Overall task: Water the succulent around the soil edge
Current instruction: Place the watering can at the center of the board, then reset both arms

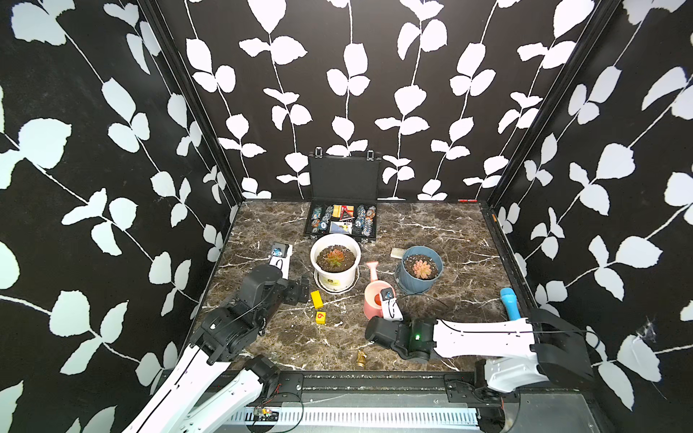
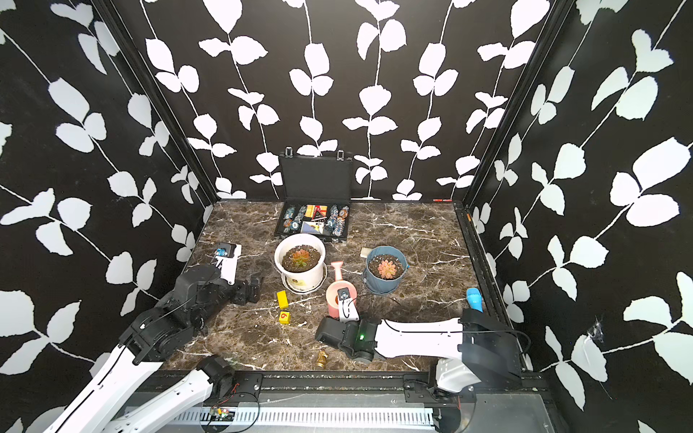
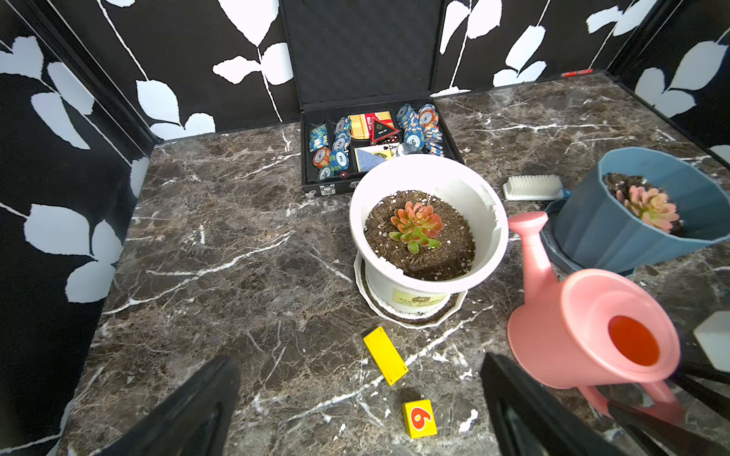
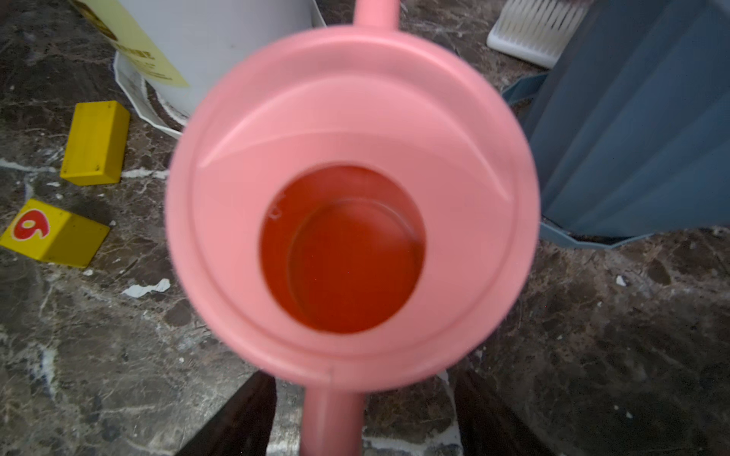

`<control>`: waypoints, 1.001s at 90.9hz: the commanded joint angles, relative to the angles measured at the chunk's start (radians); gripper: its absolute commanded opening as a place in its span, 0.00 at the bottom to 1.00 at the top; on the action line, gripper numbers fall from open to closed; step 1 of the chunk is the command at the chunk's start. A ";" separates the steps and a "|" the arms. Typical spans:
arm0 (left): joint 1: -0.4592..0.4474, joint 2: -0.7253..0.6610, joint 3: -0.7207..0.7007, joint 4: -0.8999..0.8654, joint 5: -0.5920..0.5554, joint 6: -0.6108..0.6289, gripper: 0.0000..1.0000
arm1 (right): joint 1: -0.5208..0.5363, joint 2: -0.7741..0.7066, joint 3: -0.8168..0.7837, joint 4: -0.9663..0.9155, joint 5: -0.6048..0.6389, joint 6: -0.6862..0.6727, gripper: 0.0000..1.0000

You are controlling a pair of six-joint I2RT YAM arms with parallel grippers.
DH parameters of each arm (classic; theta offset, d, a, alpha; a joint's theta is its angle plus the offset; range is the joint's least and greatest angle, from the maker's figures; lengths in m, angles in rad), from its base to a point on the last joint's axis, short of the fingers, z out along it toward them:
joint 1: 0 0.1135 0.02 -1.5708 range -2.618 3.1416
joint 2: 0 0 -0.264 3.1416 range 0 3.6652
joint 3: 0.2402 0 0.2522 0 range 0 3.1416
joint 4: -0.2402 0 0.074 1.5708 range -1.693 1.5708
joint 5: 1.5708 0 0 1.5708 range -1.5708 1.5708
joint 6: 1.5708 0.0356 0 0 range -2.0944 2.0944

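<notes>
Pink watering can (image 1: pixel 369 305) stands between white pot (image 1: pixel 343 275) and blue pot (image 1: pixel 410 285), water inside. Right gripper (image 4: pixel 361 391) straddles its handle (image 4: pixel 333 426), jaws apart; left gripper (image 3: pixel 359 359) gapes empty. Pouring possibly unstarted: soil (image 3: pixel 434 256) wetness unclear.

Brown marble worktop (image 1: pixel 431 232): open black case (image 1: pixel 343 176) at the middle of the far edge. Toward the middle stand a white pot (image 1: pixel 335 277) and a blue pot (image 1: pixel 412 285) on saucers, a pink watering can (image 1: pixel 373 303) between them. Two yellow blocks (image 1: pixel 317 299) lie nearer the front, and a brass chess piece (image 1: pixel 361 358) sits at the front edge.
</notes>
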 commanded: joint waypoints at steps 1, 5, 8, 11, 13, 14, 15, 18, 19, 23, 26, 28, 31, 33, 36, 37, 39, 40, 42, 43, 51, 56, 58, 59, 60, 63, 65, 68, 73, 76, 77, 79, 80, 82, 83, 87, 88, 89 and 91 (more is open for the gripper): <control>0.007 -0.019 -0.015 0.031 0.021 0.014 0.99 | 0.020 -0.079 -0.014 0.011 0.081 -0.067 0.77; 0.008 -0.021 -0.014 0.031 0.021 0.018 0.99 | 0.021 -0.115 -0.019 0.009 0.097 -0.092 0.77; 0.008 -0.025 -0.014 0.033 0.015 0.021 0.99 | 0.021 -0.140 -0.020 0.005 0.112 -0.109 0.77; 0.007 -0.034 -0.012 0.035 0.006 0.023 0.99 | 0.021 -0.171 -0.022 -0.005 0.134 -0.125 0.77; 0.007 -0.042 -0.013 0.038 -0.002 0.025 0.99 | 0.021 -0.192 -0.024 -0.009 0.150 -0.135 0.77; 0.007 -0.047 -0.014 0.041 -0.005 0.026 0.99 | 0.021 -0.203 -0.027 -0.010 0.157 -0.142 0.77; 0.007 -0.051 -0.016 0.044 -0.007 0.027 0.99 | 0.021 -0.212 -0.030 -0.011 0.166 -0.152 0.77; 0.007 -0.066 -0.022 0.053 -0.015 0.031 0.99 | 0.023 -0.254 -0.038 -0.011 0.190 -0.174 0.78; 0.007 -0.072 -0.024 0.056 -0.017 0.032 0.99 | 0.023 -0.262 -0.039 -0.010 0.200 -0.182 0.78; 0.007 -0.096 -0.033 0.068 -0.029 0.037 0.99 | 0.023 -0.315 -0.048 -0.010 0.236 -0.230 0.79; 0.007 -0.115 -0.038 0.079 -0.036 0.043 0.99 | 0.023 -0.351 -0.052 -0.012 0.268 -0.260 0.80; 0.007 -0.127 -0.043 0.087 -0.043 0.046 0.99 | 0.021 -0.374 -0.054 -0.013 0.291 -0.278 0.81; 0.007 -0.145 -0.053 0.098 -0.062 0.048 0.99 | 0.020 -0.404 -0.060 -0.013 0.328 -0.307 0.85; 0.007 -0.158 -0.059 0.107 -0.076 0.050 0.99 | 0.019 -0.434 -0.064 -0.009 0.355 -0.326 0.86; 0.007 -0.176 -0.071 0.121 -0.096 0.052 0.99 | 0.010 -0.471 -0.071 -0.003 0.386 -0.365 0.89; 0.007 -0.181 -0.075 0.127 -0.102 0.055 0.99 | 0.005 -0.483 -0.073 0.001 0.396 -0.377 0.90; 0.007 -0.193 -0.083 0.138 -0.115 0.060 0.99 | -0.004 -0.503 -0.079 0.012 0.415 -0.404 0.91; 0.007 -0.200 -0.086 0.144 -0.120 0.062 0.99 | -0.011 -0.516 -0.082 0.020 0.422 -0.418 0.92; 0.007 -0.211 -0.093 0.151 -0.131 0.065 0.99 | -0.022 -0.539 -0.088 0.041 0.431 -0.445 0.92; 0.007 -0.215 -0.097 0.155 -0.136 0.067 0.99 | -0.027 -0.554 -0.095 0.050 0.436 -0.461 0.93; 0.007 -0.242 -0.119 0.177 -0.181 0.086 0.98 | -0.092 -0.655 -0.144 0.167 0.438 -0.585 0.97; 0.008 -0.252 -0.134 0.197 -0.214 0.103 0.98 | -0.136 -0.703 -0.159 0.194 0.430 -0.626 1.00; 0.007 -0.255 -0.138 0.204 -0.226 0.111 0.99 | -0.164 -0.724 -0.160 0.199 0.425 -0.639 1.00; 0.007 -0.257 -0.140 0.208 -0.231 0.115 0.99 | -0.172 -0.731 -0.159 0.199 0.423 -0.644 1.00; 0.007 -0.258 -0.142 0.212 -0.234 0.119 0.99 | -0.187 -0.737 -0.158 0.198 0.418 -0.649 1.00; 0.008 -0.265 -0.147 0.228 -0.244 0.137 0.99 | -0.221 -0.751 -0.152 0.190 0.400 -0.659 1.00; 0.007 -0.268 -0.153 0.247 -0.248 0.151 0.99 | -0.257 -0.760 -0.148 0.185 0.383 -0.668 1.00; 0.007 -0.274 -0.161 0.275 -0.254 0.174 0.99 | -0.302 -0.768 -0.145 0.182 0.356 -0.681 1.00; 0.007 -0.276 -0.172 0.325 -0.266 0.210 0.99 | -0.385 -0.770 -0.132 0.182 0.318 -0.691 1.00; 0.007 -0.273 -0.174 0.353 -0.278 0.226 0.99 | -0.432 -0.765 -0.122 0.178 0.296 -0.696 1.00; 0.007 -0.271 -0.173 0.364 -0.281 0.232 0.99 | -0.449 -0.762 -0.119 0.178 0.289 -0.697 1.00; 0.007 -0.260 -0.169 0.380 -0.290 0.242 0.99 | -0.477 -0.755 -0.109 0.176 0.272 -0.698 1.00; 0.007 -0.255 -0.167 0.387 -0.294 0.247 0.99 | -0.494 -0.751 -0.107 0.174 0.260 -0.698 1.00; 0.007 -0.238 -0.160 0.404 -0.302 0.258 0.99 | -0.531 -0.742 -0.091 0.170 0.235 -0.694 1.00; 0.007 -0.229 -0.155 0.411 -0.305 0.262 0.99 | -0.550 -0.735 -0.085 0.167 0.220 -0.692 1.00; 0.007 -0.188 -0.132 0.429 -0.322 0.270 0.99 | -0.631 -0.704 -0.055 0.150 0.152 -0.664 1.00; 0.007 -0.175 -0.125 0.433 -0.326 0.270 0.99 | -0.648 -0.694 -0.050 0.145 0.139 -0.651 1.00; 0.007 -0.158 -0.119 0.438 -0.328 0.271 0.99 | -0.671 -0.683 -0.043 0.142 0.128 -0.642 1.00; 0.007 -0.133 -0.103 0.445 -0.331 0.272 0.99 | -0.723 -0.657 -0.026 0.128 0.108 -0.608 1.00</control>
